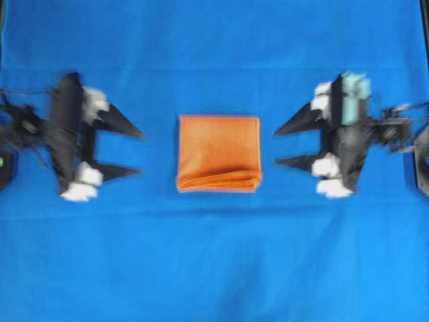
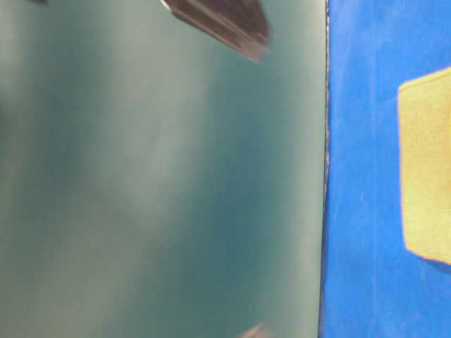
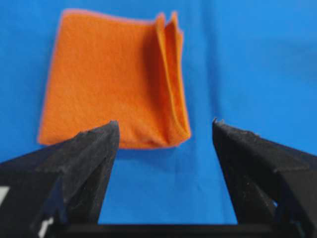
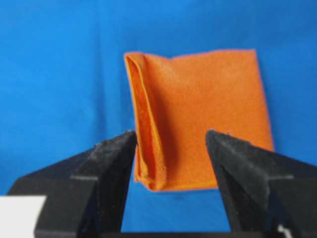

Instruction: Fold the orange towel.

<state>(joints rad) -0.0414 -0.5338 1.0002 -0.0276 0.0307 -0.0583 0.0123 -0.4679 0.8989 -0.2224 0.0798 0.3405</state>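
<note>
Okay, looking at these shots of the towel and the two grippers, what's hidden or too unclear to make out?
- Orange towel: table-level view cuts off its right part at the frame edge.
- Left gripper and right gripper: motion-blurred in the overhead view, so fine detail is lost.
- Towel's number of layers: stacked edges show in both wrist views, but too soft to count.
- Dark blurred shape: table-level view, unidentifiable.

A robot lab bench: a table draped in a plain blue cloth (image 1: pixel 214 268), two black arms mounted at opposite sides facing each other, and a bare teal wall (image 2: pixel 155 183) behind, with no household furnishings.
</note>
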